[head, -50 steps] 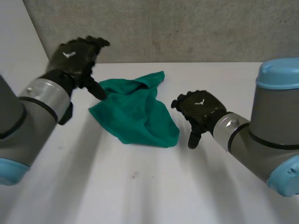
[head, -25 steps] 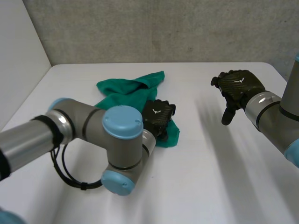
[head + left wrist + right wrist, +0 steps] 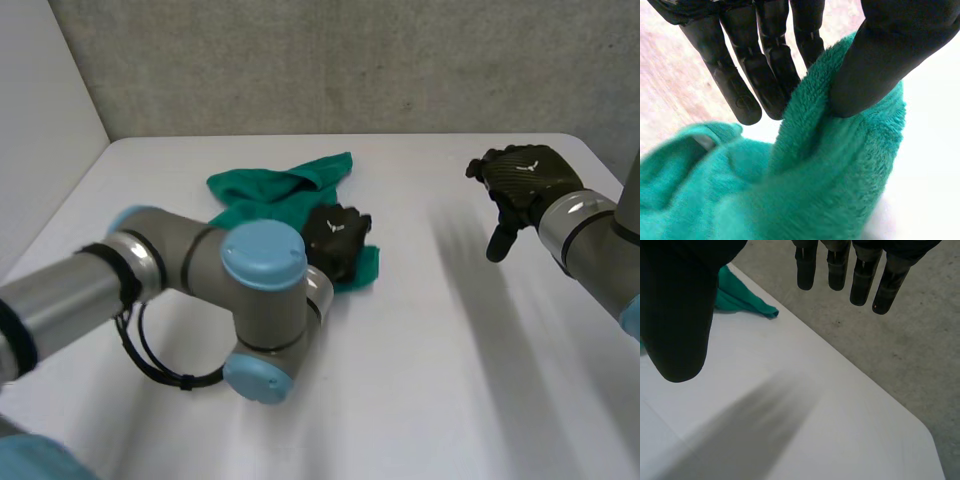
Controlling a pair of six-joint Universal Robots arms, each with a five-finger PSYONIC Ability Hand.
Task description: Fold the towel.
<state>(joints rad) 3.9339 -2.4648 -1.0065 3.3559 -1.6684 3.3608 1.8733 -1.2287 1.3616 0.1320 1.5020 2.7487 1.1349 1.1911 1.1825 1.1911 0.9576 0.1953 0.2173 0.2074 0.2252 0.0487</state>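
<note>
A crumpled green towel point(image 3: 270, 195) lies on the white table point(image 3: 420, 340), left of the middle. My left hand point(image 3: 335, 242) rests on the towel's near right corner. Seen from the left wrist, the thumb point(image 3: 880, 65) and fingers point(image 3: 765, 70) pinch a raised fold of the towel point(image 3: 805, 185) between them. My right hand point(image 3: 520, 180) hovers above the table at the far right, well apart from the towel, fingers straight and spread. The right wrist view has the thumb point(image 3: 675, 310) and fingers point(image 3: 860, 270) apart with nothing between them, and a far corner of the towel point(image 3: 740, 297) beyond.
A grey wall point(image 3: 350, 60) runs behind the table's far edge, with a white panel point(image 3: 40, 130) at the left. My left arm point(image 3: 200, 290) bends across the table's left half, in front of the towel.
My left hand swung from the towel's far left corner to its near right corner and shut on a fold. My right hand moved away to the far right and rose.
</note>
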